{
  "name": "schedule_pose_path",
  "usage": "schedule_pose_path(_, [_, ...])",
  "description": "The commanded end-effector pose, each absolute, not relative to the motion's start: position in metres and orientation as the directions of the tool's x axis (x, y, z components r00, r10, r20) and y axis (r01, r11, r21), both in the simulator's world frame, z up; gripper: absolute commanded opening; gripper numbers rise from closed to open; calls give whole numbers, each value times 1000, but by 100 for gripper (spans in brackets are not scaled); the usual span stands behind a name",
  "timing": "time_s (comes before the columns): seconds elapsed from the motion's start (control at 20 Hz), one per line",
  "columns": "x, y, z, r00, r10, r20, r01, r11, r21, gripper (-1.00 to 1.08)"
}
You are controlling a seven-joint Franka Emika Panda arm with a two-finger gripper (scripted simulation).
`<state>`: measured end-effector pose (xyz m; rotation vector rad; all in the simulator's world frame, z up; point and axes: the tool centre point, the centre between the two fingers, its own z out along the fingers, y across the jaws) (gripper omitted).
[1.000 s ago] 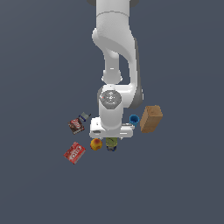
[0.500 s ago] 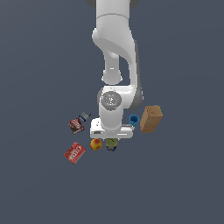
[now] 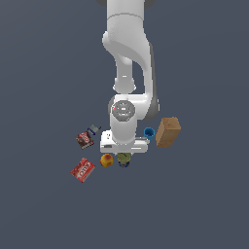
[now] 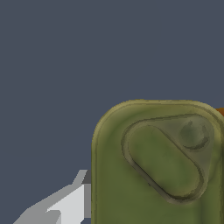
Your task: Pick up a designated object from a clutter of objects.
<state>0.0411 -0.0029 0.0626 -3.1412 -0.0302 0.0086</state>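
Farthest toward the exterior view's left lies a red flat box (image 3: 83, 169) with white lettering, tilted on the grey floor (image 3: 44, 73). Just above it sits a dark red packet (image 3: 84, 140), and a small dark item (image 3: 94, 129) with a blue-grey stripe rests near that packet's upper corner; it is too small to name. Next comes the orange-red fruit (image 3: 107, 160), round with a yellow patch, lying just beside the olive-green can (image 3: 123, 159). The can sits directly under the white wrist block of the Panda arm (image 3: 127, 73), its dark blue end showing at the lower edge, and only its lower part peeks out from beneath the hand. The gripper (image 3: 124, 151) is hidden by the wrist from this angle, so whether its fingers are spread or pinching cannot be told. In the wrist view the can (image 4: 157, 166) fills much of the frame as a rounded olive shape with a raised oval, with one pale grey finger (image 4: 65, 203) showing alongside it, seemingly against its side. Toward the exterior view's right, a blue cup (image 3: 149, 132) stands partly behind the arm, and the tan box (image 3: 168, 132) stands upright just beside it.
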Motion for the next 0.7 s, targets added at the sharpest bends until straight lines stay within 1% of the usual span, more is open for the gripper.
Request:
schedule_pose_path(0.0, [41, -2, 71, 1000, 19, -1, 19, -1000, 0, -100])
schedule_pose_path(0.35, [31, 0, 104, 1000, 19, -1, 19, -1000, 0, -100])
schedule_pose_path(0.65, [16, 2, 152, 1000, 19, -1, 19, -1000, 0, -100])
